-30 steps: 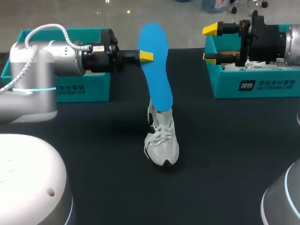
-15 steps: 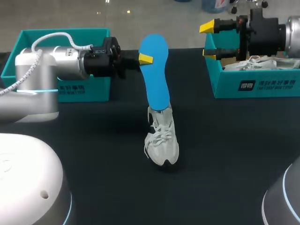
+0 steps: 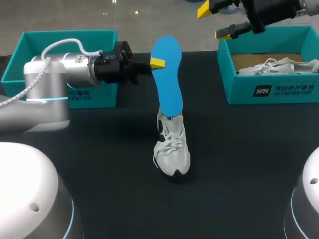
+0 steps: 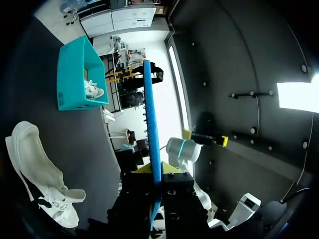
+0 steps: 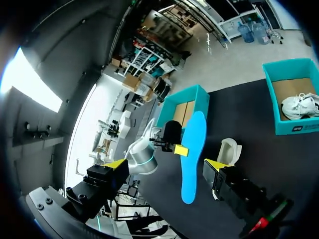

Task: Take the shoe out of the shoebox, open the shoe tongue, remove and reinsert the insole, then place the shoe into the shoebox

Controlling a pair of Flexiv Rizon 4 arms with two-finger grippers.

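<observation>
My left gripper (image 3: pixel 159 63) is shut on a blue insole (image 3: pixel 167 79), gripping it by its edge and holding it upright over the table's middle. In the left wrist view the insole (image 4: pixel 151 114) shows edge-on between the fingers of that gripper (image 4: pixel 155 168). A white laced shoe (image 3: pixel 172 149) stands on the black table just below the insole's lower end; I cannot tell whether they touch. My right gripper (image 3: pixel 213 22) hangs open and empty, high above the right teal shoebox (image 3: pixel 264 92). From the right gripper (image 5: pixel 164 165) I see the insole (image 5: pixel 192 154) and the shoe (image 5: pixel 229 152).
A second white shoe (image 3: pixel 279 64) lies inside the right shoebox. Another teal shoebox (image 3: pixel 94 94) stands at the back left, behind my left arm. The black tabletop (image 3: pixel 239 149) spreads around the standing shoe.
My right gripper has risen a little higher above the right shoebox, staying open. My left arm has shifted slightly right with the insole still gripped.
</observation>
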